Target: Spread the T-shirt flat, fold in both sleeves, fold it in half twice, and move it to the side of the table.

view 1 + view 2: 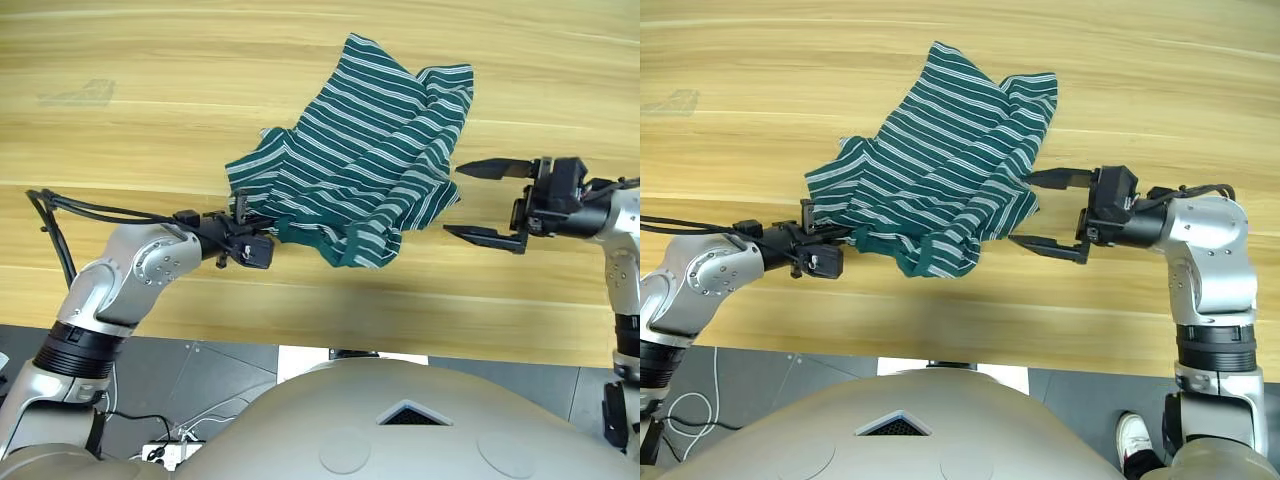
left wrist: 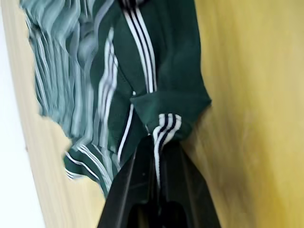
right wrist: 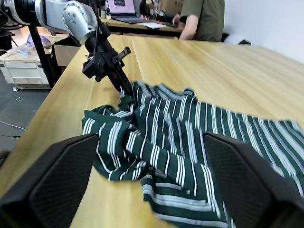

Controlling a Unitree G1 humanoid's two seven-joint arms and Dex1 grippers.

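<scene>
T-shirt lies crumpled mid-frame on the table: soft, light, floppy stuff. Left gripper pinches its lower-left edge; right gripper gapes wide beside the right edge, so I'd grab a corner there.

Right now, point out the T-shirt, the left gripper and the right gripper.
T-shirt (image 1: 360, 160), left eye view, middle of the cloth.
left gripper (image 2: 160, 145), left wrist view, between its fingertips, pinching cloth.
right gripper (image 1: 452, 200), left eye view, between its open fingertips.
</scene>
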